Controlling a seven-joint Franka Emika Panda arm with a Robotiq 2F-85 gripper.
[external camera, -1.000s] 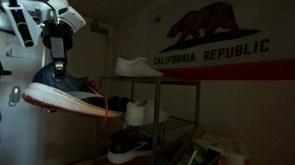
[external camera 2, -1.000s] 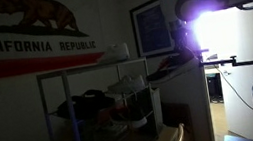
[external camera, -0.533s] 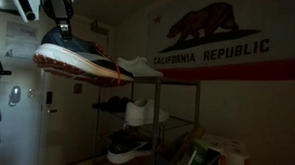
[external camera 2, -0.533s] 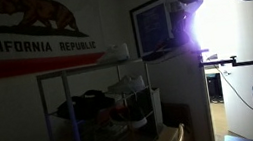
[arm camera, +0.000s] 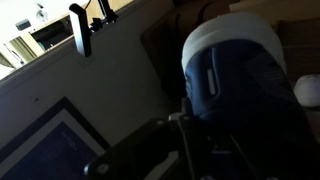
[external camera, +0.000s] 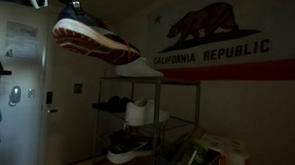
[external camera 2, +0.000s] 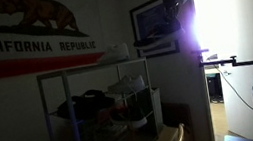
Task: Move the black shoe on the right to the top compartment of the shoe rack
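The black sneaker (external camera: 94,40) has risen again since half a second ago and now hangs higher than the top tier of the shoe rack (external camera: 154,125), and the arm has gone almost wholly out of the top of the picture. The end effector (external camera: 69,5) is clamped on the sneaker's heel collar, and the sneaker tilts with its toe down toward the rack. In an exterior view the toe sits just above the white sneaker (external camera: 140,67) on the top tier; whether they touch cannot be told there. In an exterior view the black sneaker (external camera 2: 158,42) is a dark shape in front of the framed picture on the wall, beside the rack (external camera 2: 72,109) and apart from the white sneaker (external camera 2: 114,52). The wrist view shows the sneaker's rounded heel (arm camera: 235,85) with its pale sole rim, close to the camera. More shoes (external camera: 126,112) lie on the two lower tiers. A California Republic flag (external camera: 214,40) hangs on the wall behind.
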